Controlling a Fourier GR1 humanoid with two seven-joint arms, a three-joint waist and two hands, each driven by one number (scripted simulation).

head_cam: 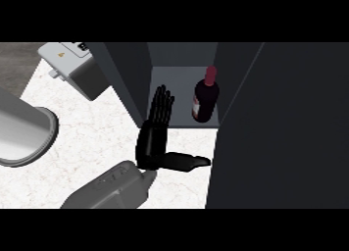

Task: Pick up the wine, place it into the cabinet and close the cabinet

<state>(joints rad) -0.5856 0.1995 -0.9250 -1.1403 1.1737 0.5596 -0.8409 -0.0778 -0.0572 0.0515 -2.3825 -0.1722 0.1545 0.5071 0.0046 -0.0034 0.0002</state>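
Nearest to me, item one: my grey left forearm (pixel 111 190), entering from the lower edge over the worktop (pixel 83 142), which is white and marbled.

Item two: my left hand (pixel 152 142), black, open, holding nothing. Fingers (pixel 162 105) are straight and point into the cabinet, tips past the front edge of its shelf. Thumb (pixel 188 161) is spread out to the right above the worktop.

Item three: wine (pixel 204 98), one dark bottle with a red neck, standing upright on the cabinet shelf (pixel 179 83) near its right wall, just beside my fingertips but apart from them.

Item four: cabinet (pixel 127 73), dark, open at the front. A broad dark panel (pixel 286 122) fills the right of the view.

Item five: grey rounded vessel (pixel 22 132) at the worktop's left edge.

Item six: pale boxy appliance (pixel 72 66) near the far left corner.
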